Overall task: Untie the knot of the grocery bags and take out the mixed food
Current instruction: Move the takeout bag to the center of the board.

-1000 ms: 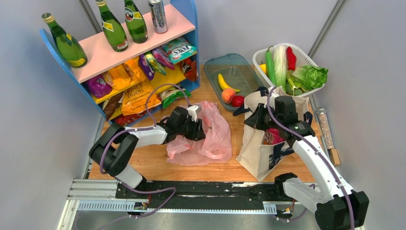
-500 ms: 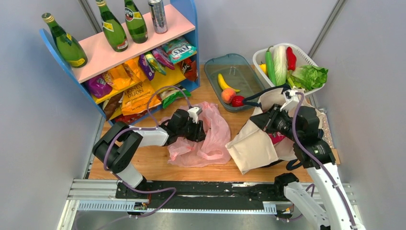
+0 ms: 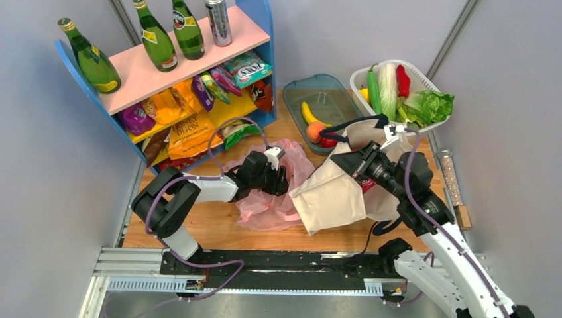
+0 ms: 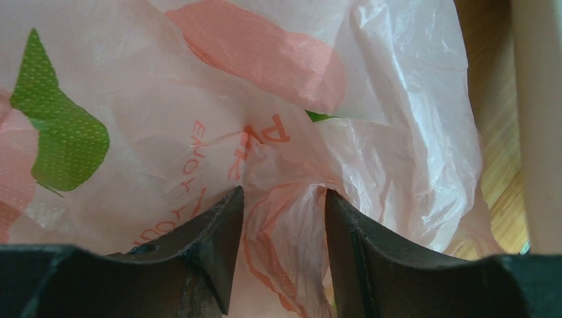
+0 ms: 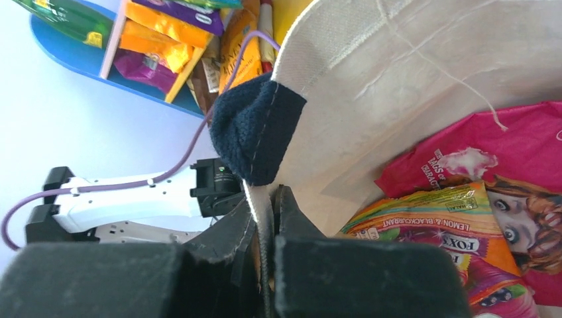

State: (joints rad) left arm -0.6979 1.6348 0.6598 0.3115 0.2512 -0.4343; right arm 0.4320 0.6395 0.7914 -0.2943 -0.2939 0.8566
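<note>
From above, the left hand [image 3: 277, 177] lies low on the pink bag [image 3: 265, 209], which sprawls crumpled on the desk [image 3: 219, 228]. The right hand [image 3: 363, 163] holds the canvas tote [image 3: 328, 195] raised and tipped, its lower end overlapping the pink bag's right edge.

In the left wrist view, the fingers stand apart with a bunched fold of pink film between them. They do not pinch it.

In the right wrist view, the fingers are clenched on the tote's cream rim, just below the navy strap end [image 5: 255, 129]. A magenta crisp packet [image 5: 530, 146] and a yellow-orange sweet packet [image 5: 431, 218] lie inside the tote.
</note>
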